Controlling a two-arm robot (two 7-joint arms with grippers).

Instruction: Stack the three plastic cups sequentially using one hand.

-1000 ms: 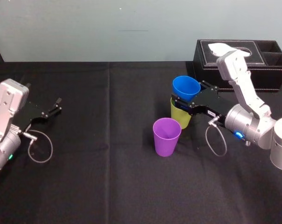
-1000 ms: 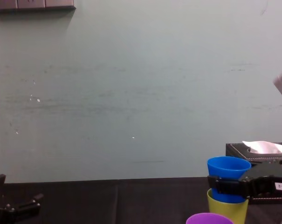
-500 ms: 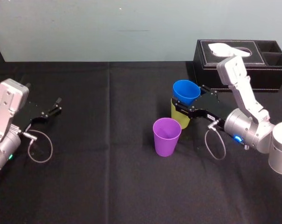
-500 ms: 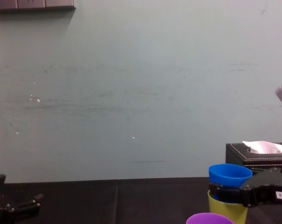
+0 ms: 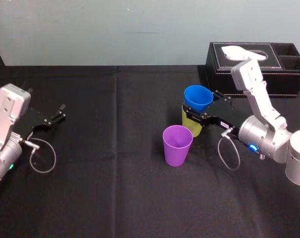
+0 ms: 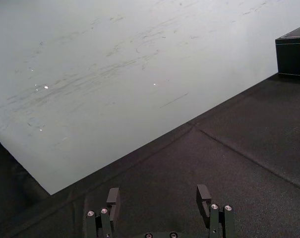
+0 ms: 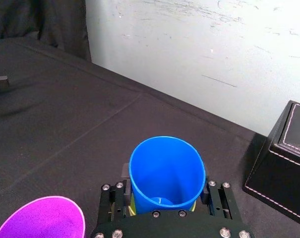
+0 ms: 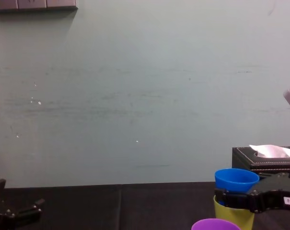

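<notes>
A pale grey-green wall [image 8: 135,96], marked with faint scuffs and small white specks, is seen behind the surface [image 5: 115,198], which is covered by a black cloth creased along a seam [image 5: 115,114]. A black tissue box [image 5: 283,74] is placed at the far right. A dark curtain [image 7: 45,25] is hung beside the wall.

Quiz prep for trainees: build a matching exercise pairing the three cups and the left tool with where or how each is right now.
1 blue cup
2 yellow-green cup
3 purple cup
4 left tool

A open, parked at the robot's left
B standing alone
C gripped by the right tool, nested in another cup
D holds another cup inside it

Pairs: 1-C, 2-D, 3-B, 4-A
</notes>
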